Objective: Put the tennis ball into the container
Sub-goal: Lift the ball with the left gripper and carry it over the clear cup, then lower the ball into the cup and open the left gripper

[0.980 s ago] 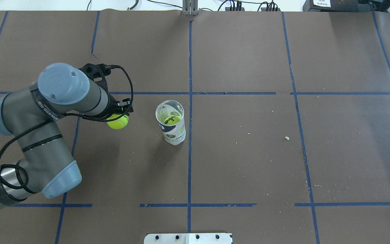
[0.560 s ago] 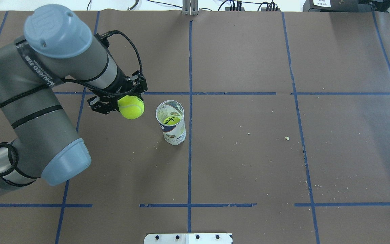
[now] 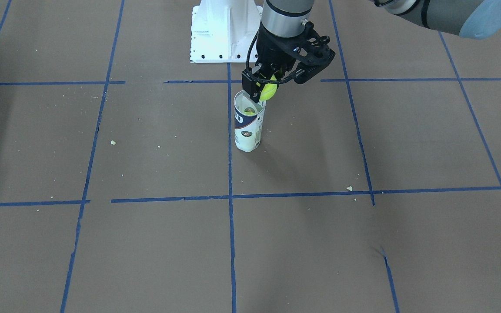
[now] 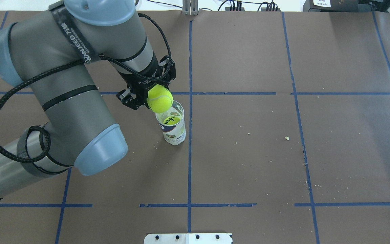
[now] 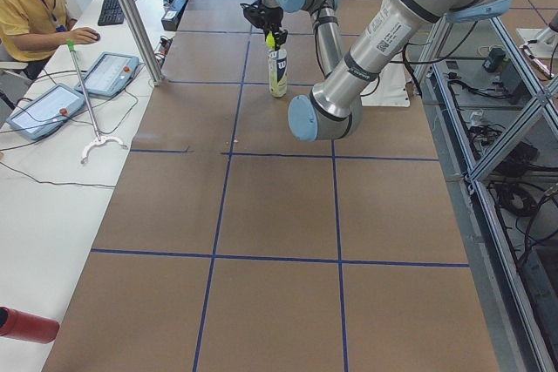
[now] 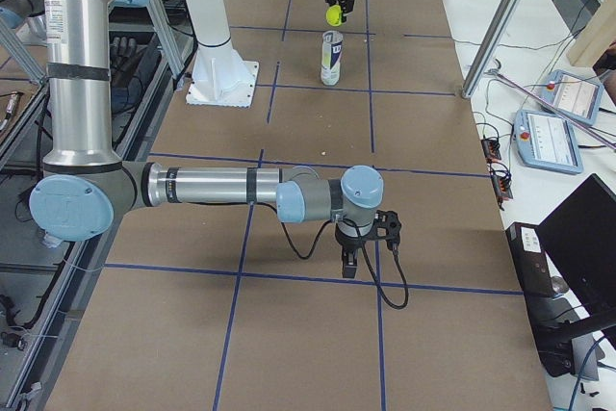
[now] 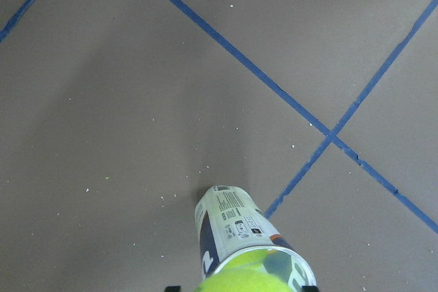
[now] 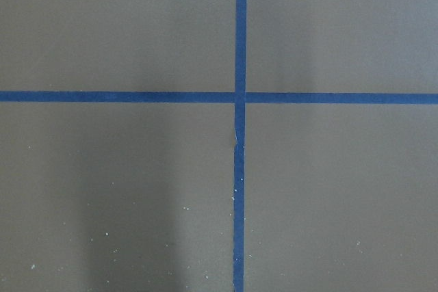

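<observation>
Overhead, change: a second ago the left pincer (image 4: pixel 156 97) held the tennis ball (image 4: pixel 160 99) low and well to the left of the container (image 4: pixel 174 130). Now the ball overlaps the far-left part of the rim.
Overhead, meaning: the carry looks almost done. What seems left is to centre the ball over the mouth and let go.
Overhead, contents: a second ball (image 4: pixel 172 120) with dark print already lies inside, so the new one will probably rest on top of it.
Front-facing: the left pincer (image 3: pixel 265 89) is clenched on the tennis ball (image 3: pixel 269 91). The ball hangs just above the rim, a little off centre. The container (image 3: pixel 247 127) stands upright on the desk (image 3: pixel 363 143).
Left side: the tennis ball (image 5: pixel 270 41) sits right over the container (image 5: pixel 277 72).
Right side: a small gap shows between the tennis ball (image 6: pixel 333 14) and the container (image 6: pixel 330 58). The right pincer (image 6: pixel 364 244) hangs low over the desk, well apart. It is open.
Left wrist: the tennis ball (image 7: pixel 245 282), fuzzy and bright yellow-green, fills the bottom edge. The container (image 7: pixel 231 226) below shows its white and navy label (image 7: pixel 236 220) and clear wall.
Right wrist: only desk and crossed blue tape (image 8: pixel 239 97).
</observation>
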Controlling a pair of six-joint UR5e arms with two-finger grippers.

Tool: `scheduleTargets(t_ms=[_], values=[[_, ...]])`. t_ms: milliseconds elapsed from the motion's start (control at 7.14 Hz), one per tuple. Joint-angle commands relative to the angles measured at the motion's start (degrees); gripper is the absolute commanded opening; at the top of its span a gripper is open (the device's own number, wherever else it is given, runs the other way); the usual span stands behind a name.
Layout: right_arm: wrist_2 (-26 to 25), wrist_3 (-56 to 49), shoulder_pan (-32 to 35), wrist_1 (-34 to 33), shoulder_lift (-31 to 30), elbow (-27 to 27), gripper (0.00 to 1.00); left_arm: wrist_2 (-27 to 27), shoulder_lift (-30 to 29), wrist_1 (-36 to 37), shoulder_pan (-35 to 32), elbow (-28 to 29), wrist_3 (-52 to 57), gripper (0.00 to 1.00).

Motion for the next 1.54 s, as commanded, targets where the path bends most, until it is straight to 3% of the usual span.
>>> scheduleTargets(t_ms=[0, 420, 560, 980, 1120, 1400], values=[[0.0, 0.0, 0.0, 0.0, 0.0, 0.0, 1.00, 0.2, -0.6, -0.5, 1.2, 2.4, 0.1, 0.01], [0.0, 0.0, 0.0, 0.0, 0.0, 0.0, 1.00, 0.2, -0.5, -1.3, 2.0, 3.6, 0.4, 0.11], [0.0, 0.0, 0.0, 0.0, 0.0, 0.0, 1.00, 0.2, -0.4, -1.7, 2.0, 3.6, 0.7, 0.32], [0.0, 0.0, 0.0, 0.0, 0.0, 0.0, 1.00, 1.1, -0.4, -2.2, 2.0, 3.7, 0.7, 0.49], [0.0, 0.0, 0.0, 0.0, 0.0, 0.0, 1.00, 1.2, -0.2, -2.3, 2.0, 3.7, 0.7, 0.66], [0.0, 0.0, 0.0, 0.0, 0.0, 0.0, 1.00, 1.8, -0.1, -2.3, 2.1, 3.7, 0.7, 0.68]])
